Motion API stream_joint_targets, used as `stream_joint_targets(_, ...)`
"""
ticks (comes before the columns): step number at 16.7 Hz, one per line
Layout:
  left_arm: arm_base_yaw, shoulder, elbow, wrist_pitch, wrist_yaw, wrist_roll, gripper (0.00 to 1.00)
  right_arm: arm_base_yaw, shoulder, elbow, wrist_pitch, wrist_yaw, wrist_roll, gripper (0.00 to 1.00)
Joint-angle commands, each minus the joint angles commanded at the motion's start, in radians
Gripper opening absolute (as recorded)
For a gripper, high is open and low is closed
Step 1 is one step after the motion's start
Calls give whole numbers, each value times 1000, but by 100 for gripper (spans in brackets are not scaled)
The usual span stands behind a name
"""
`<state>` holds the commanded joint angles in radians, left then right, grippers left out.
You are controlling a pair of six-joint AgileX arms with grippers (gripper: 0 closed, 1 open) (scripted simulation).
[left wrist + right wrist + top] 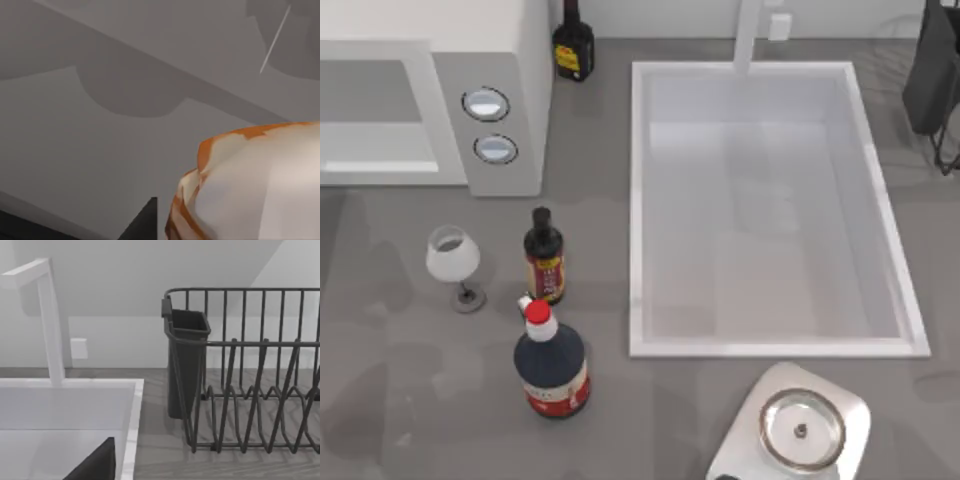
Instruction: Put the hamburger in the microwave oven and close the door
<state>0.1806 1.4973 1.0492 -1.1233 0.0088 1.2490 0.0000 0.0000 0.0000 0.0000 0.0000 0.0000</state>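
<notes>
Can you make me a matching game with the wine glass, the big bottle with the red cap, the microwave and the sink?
Things:
1. wine glass
2. red-capped bottle
3. microwave oven
4. sink

Places in the top view:
A. big white basin at the right
B. back left corner, with two round dials
C. left of the small dark bottle
D. nearest the front, below the small dark bottle

Pairs: 1-C, 2-D, 3-B, 4-A

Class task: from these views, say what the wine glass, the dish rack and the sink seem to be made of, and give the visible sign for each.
Wine glass: probably frosted glass, judging by its pale, translucent bowl on a thin stem.
Dish rack: likely dark coated metal wire, given its thin, rigid bars.
Sink: smooth white, perhaps ceramic or enamel; the look leaves it open.
</notes>
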Motion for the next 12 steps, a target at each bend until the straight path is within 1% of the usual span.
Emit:
stream_joint_targets(2, 6, 8, 1, 29, 2, -22, 0, 0, 0, 0, 0, 0, 0, 100)
stream_joint_targets(5, 25, 46, 4, 150, 9, -102, 0, 0, 0, 0, 0, 0, 0, 100)
stream_joint_targets(8, 42, 113, 0, 349, 22, -224, 0, 0, 0, 0, 0, 0, 0, 100)
stream_joint_targets(12, 54, 232, -23, 695, 46, -429, 0, 0, 0, 0, 0, 0, 0, 100)
